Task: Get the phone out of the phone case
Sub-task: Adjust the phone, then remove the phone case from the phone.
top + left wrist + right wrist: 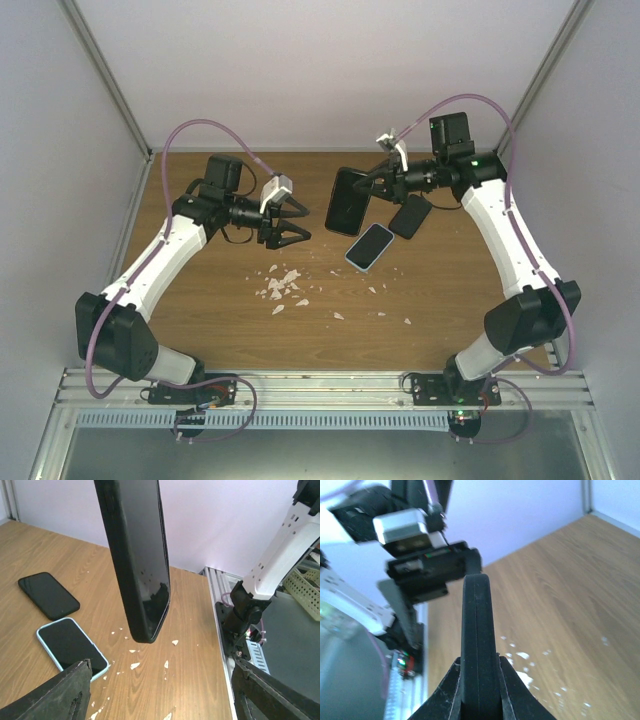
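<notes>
A black phone (pixel 348 200) in its black phone case (pixel 125 555) hangs upright above the table. My right gripper (pixel 375 187) is shut on its upper end. In the right wrist view the cased phone (pixel 477 630) stands edge-on, clamped between the right gripper's (pixel 480 665) two fingers. The phone's glossy screen (pixel 152 575) faces right in the left wrist view, with the case rim around it. My left gripper (pixel 297 225) is open, a short way left of the phone and not touching it. Nothing lies between the left gripper's (pixel 162 667) fingers.
A phone in a light-blue case (pixel 369 246) and a black phone (pixel 410 215) lie flat on the wooden table (pixel 200 300) below the held one. White crumbs (pixel 285 285) are scattered mid-table. The right arm's base (pixel 245 615) stands at the table's near edge.
</notes>
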{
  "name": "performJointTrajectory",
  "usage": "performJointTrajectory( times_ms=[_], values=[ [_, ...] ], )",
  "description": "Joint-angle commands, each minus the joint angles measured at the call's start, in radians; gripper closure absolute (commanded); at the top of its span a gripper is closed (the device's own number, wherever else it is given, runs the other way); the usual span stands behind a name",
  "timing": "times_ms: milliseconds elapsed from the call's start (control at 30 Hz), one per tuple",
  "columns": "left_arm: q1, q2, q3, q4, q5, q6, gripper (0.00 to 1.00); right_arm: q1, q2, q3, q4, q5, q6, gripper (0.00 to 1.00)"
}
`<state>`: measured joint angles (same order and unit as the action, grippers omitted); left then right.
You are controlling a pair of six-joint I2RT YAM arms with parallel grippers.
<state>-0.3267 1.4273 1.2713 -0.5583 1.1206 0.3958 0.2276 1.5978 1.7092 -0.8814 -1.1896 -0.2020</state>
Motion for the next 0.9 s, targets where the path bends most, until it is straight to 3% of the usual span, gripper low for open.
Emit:
performJointTrajectory(
  times_ms=[0, 233, 867],
  values=[
    [-0.022, -0.009, -0.004, 0.099, 0.016, -0.082, 0.24, -0.062, 0.002, -0.019, 0.179, -0.311, 0.208, 1.00],
    [-0.042, 0.002, 0.000, 0.150, 0.038, -0.160, 0.27, -0.075, -0.045, -0.094, 0.282, -0.348, 0.317, 1.00],
    [-0.084, 0.036, 0.025, 0.199, 0.011, -0.258, 0.33, -0.073, -0.068, -0.130, 0.295, -0.337, 0.312, 1.00]
  ],
)
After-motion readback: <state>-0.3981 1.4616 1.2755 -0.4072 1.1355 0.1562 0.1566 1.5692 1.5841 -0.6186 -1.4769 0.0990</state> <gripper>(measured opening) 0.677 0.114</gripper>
